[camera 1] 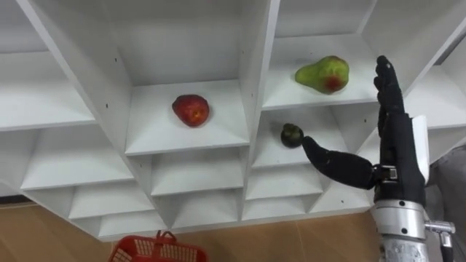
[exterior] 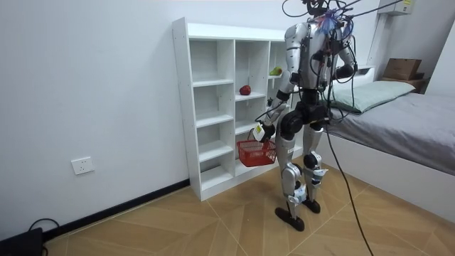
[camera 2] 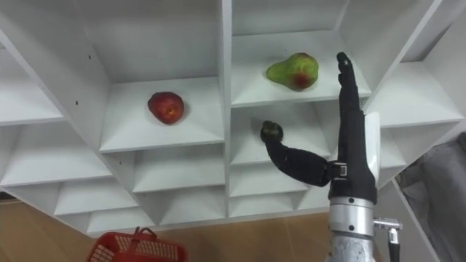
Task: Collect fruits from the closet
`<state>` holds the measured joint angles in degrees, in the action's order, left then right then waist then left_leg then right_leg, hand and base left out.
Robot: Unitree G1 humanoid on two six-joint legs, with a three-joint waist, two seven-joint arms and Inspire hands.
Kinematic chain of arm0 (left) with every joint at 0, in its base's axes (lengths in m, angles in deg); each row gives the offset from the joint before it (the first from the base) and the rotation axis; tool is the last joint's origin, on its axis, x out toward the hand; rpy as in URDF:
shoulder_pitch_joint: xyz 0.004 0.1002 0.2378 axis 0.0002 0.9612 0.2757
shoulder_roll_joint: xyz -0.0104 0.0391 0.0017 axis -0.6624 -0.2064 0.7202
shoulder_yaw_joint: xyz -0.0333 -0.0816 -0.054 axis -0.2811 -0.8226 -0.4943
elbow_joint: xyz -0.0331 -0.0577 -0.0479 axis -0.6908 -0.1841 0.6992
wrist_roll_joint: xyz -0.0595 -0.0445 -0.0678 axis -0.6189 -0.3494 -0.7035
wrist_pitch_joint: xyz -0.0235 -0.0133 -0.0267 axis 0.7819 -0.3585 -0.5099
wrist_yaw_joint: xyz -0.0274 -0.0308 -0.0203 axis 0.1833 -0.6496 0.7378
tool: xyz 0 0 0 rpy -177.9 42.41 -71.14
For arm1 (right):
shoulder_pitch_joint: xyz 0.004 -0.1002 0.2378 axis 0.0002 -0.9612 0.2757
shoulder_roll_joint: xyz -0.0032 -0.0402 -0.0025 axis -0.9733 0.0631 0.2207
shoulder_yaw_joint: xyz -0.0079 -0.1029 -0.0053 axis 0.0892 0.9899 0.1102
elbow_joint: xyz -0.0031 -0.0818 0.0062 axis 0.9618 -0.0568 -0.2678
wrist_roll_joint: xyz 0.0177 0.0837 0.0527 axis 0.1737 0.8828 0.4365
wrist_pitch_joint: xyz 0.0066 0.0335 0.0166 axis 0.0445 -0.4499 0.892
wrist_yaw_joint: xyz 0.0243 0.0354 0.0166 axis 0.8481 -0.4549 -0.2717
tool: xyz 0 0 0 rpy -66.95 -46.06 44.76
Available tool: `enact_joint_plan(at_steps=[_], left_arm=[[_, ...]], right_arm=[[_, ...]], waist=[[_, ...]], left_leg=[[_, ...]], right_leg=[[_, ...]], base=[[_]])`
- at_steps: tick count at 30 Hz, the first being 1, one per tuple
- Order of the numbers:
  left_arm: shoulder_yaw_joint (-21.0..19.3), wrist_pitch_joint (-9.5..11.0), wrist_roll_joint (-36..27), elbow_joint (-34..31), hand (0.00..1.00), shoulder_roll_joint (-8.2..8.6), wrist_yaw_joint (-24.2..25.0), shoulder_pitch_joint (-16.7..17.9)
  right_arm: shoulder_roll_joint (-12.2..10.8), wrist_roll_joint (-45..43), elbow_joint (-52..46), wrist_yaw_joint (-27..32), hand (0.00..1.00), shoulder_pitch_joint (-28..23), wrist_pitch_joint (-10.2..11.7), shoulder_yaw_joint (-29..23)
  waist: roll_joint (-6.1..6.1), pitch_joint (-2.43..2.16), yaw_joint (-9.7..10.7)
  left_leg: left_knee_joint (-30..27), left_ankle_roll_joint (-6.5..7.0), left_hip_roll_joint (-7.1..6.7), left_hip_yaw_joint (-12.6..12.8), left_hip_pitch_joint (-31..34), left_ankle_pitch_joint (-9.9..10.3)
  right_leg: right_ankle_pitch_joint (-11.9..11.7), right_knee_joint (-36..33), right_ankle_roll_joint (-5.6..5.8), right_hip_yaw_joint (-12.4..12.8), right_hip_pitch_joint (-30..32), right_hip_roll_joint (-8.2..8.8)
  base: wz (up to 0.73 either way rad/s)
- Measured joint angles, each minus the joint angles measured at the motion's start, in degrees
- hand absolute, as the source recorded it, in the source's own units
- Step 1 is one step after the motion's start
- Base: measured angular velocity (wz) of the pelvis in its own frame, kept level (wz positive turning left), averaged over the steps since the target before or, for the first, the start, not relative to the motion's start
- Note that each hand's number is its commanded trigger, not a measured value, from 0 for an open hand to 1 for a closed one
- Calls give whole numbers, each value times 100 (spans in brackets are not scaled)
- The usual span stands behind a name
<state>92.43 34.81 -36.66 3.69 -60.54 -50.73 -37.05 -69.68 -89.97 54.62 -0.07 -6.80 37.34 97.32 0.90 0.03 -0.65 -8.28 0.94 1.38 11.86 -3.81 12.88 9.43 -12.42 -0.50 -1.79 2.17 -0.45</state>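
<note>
Shelving: one white closet (camera 1: 255,65) of smooth, flat painted boards, divided into square-cornered open compartments. The robot stands upright close in front of it on a wooden parquet floor (exterior: 213,220).

Fruit, three pieces, one of each kind, all lying on shelves:
- One red apple (camera 1: 191,110), round and glossy, alone on a shelf in the middle column.
- One pear (camera 1: 322,74), green with a red blush on its broad end, lying on its side on the shelf one level higher in the next column to the right.
- One dark round fruit (camera 1: 291,135), small with a dull skin, in the compartment directly beneath the pear.

Right hand (camera 1: 397,145): black, raised before the right-hand column, fingers straight and pointing up beside the pear shelf, nothing gripped. The thumb juts sideways, its tip at the dark round fruit; whether it touches cannot be told.

Left hand (exterior: 261,130): low at the robot's side in the room view, directly above one red basket (camera 1: 156,249) of open plastic lattice with a looped handle. It is closed on the handle, and the basket hangs from it off the floor.
</note>
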Motion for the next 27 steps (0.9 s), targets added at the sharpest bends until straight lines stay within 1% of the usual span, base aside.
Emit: enact_joint_plan(at_steps=[3, 6, 12, 15, 18, 19, 23, 25, 27], left_arm=[[7, -2, 1, 0, 100, 2, -1, -8], [114, -2, -3, 115, 100, -3, -8, -82], [167, -2, -12, 274, 100, -36, 12, -137], [164, -2, -25, 401, 100, -86, 50, -189], [139, -29, 4, 415, 100, -130, 107, -206], [133, -71, 4, 414, 100, -132, 116, -219], [95, -121, 3, 411, 100, -126, 127, -235], [95, -176, 1, 411, 100, -125, 121, -248], [95, -181, -20, 411, 100, -126, 115, -241]], right_arm=[[3, 0, 0, 50, 0, 31, 0, 0], [41, 2, 0, 135, 0, 211, 1, -1], [87, 275, 1, 110, 0, 631, 7, -17], [123, 338, 2, 11, 0, 789, 7, -19], [149, 548, 23, -158, 0, 954, 8, -27], [151, 644, 48, -231, 0, 1001, 7, -27], [151, 841, 83, -444, 0, 1004, 2, -26], [150, 967, 232, -541, 0, 1027, -9, -34], [149, 1039, 338, -642, 0, 1081, -45, -47]], waist=[[13, 6, -11], [17, 7, -17], [97, 4, 14], [127, 13, -1], [124, 15, 3], [122, 16, -2], [103, 27, -39], [92, 32, -41], [91, 33, -39]], left_leg=[[0, 0, 0, -2, 0, 0], [0, 0, -2, -2, -2, 0], [-6, -1, 4, -25, 2, -1], [-3, -1, 4, -54, -51, 0], [10, -1, 4, -115, -80, 1], [10, -1, 4, -117, -80, 1], [9, -1, 7, -132, -78, 0], [4, -1, 7, -135, -83, 0], [0, -1, 7, -156, -81, 0]], right_leg=[[0, 3, 0, -2, 0, -1], [0, 3, 0, -5, -3, 0], [0, 5, 0, -42, -16, 4], [-13, 84, 0, -67, -120, 6], [-13, 86, 0, -149, -161, 17], [-13, 86, 0, -159, -163, 18], [-13, 85, 0, -195, -168, 20], [-13, 85, 0, -329, -186, 39], [-13, 86, 0, -343, -190, 41]], base=[[0], [0], [2], [6], [7], [5], [1], [5], [2]])
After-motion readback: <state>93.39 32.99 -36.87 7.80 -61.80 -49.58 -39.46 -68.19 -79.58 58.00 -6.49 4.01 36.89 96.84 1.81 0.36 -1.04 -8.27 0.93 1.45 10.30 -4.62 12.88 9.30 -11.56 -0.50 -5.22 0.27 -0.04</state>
